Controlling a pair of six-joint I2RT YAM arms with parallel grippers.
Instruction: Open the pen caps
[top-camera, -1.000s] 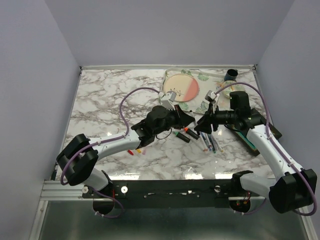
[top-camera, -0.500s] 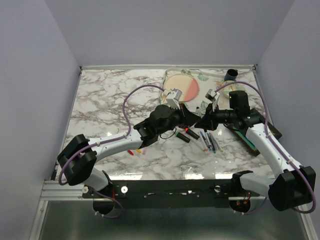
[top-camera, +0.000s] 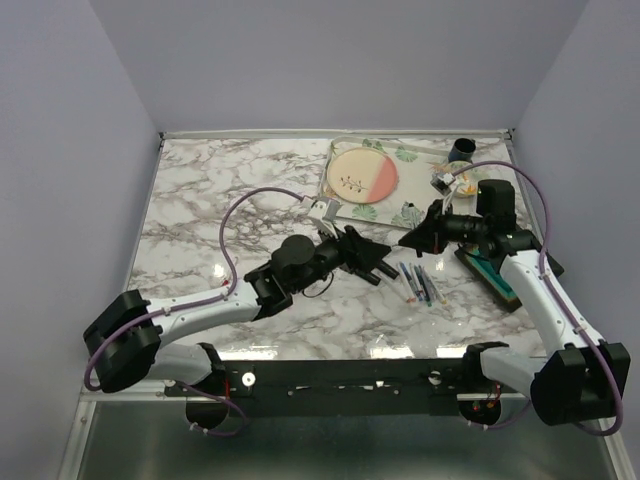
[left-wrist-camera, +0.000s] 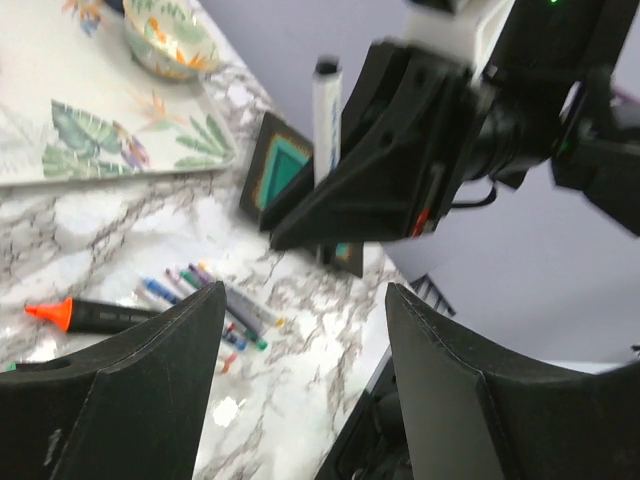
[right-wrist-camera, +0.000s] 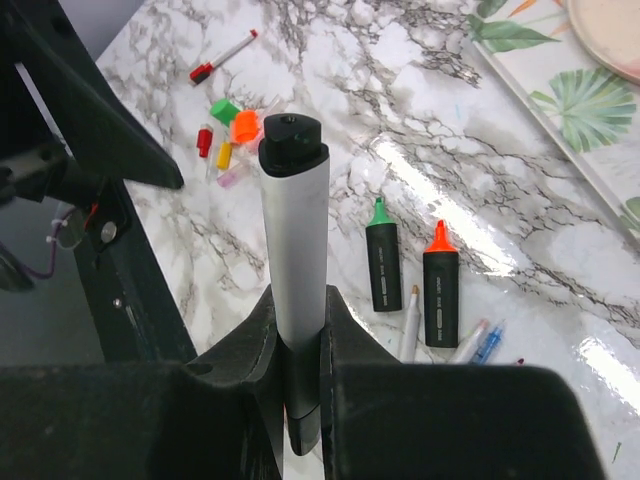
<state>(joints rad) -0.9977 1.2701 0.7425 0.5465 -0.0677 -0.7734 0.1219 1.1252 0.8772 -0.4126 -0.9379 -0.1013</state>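
My right claw (right-wrist-camera: 298, 338) is clenching the lower barrel of a white marker (right-wrist-camera: 295, 230), which is standing upright between the fingers. Its black cap (right-wrist-camera: 292, 140) is sitting on the bottom end. My left claw (left-wrist-camera: 303, 300) is hanging released, fingers spread wide and gripping nothing. In the top view it is at about eight o'clock from the right claw, just beside it.

In the right wrist view, loose caps are lying in a cluster on the marble bench (right-wrist-camera: 400, 80) at about ten o'clock from the marker: a green cap (right-wrist-camera: 223, 107), an orange cap (right-wrist-camera: 244, 125), a red cap (right-wrist-camera: 205, 138), a yellow cap (right-wrist-camera: 224, 154) and a pink cap (right-wrist-camera: 230, 177). At about three o'clock, two uncapped black highlighters are lying side by side, one green-tipped highlighter (right-wrist-camera: 380, 262) and one orange-tipped highlighter (right-wrist-camera: 439, 290). A leaf-print tray (right-wrist-camera: 560, 110) is showing at about one o'clock.
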